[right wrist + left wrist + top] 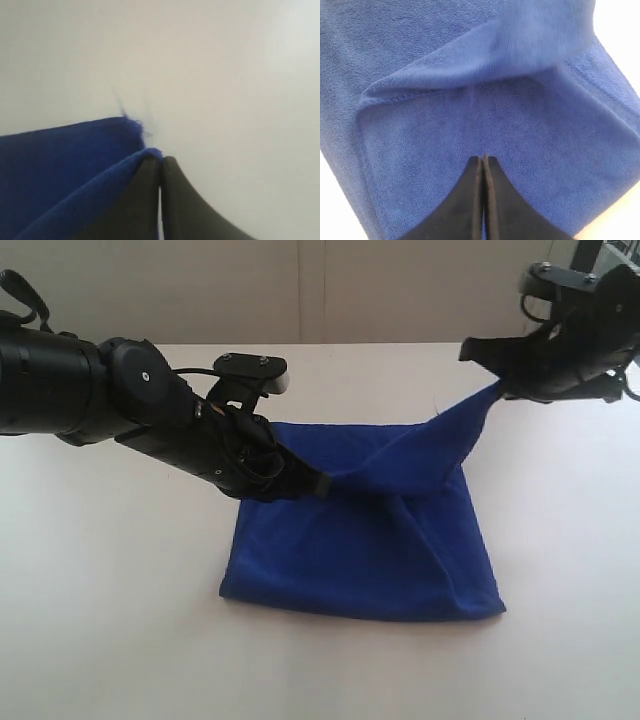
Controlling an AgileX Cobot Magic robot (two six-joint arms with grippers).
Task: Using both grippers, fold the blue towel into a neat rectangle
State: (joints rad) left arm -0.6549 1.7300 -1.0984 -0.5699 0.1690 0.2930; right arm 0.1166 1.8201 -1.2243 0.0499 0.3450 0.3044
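1. A blue towel (360, 560) lies at the middle of a white tabletop (120, 620). Most of it is flat, and its 2 o'clock corner is drawn up off the surface.
2. The right hand (500, 390), at 2 o'clock from the towel, is closed tight on that raised corner. In the right wrist view, blue cloth is caught at its pressed-together tips.
3. The left hand (320, 483) reaches in from 9 o'clock. Its tip hovers above the towel, toward 10 o'clock from the cloth's middle.
4. In the left wrist view its fingers (470, 200) are nearly together over the cloth; whether any fabric is pinched between them cannot be told.
5. A taut ridge of cloth runs between the two hands.
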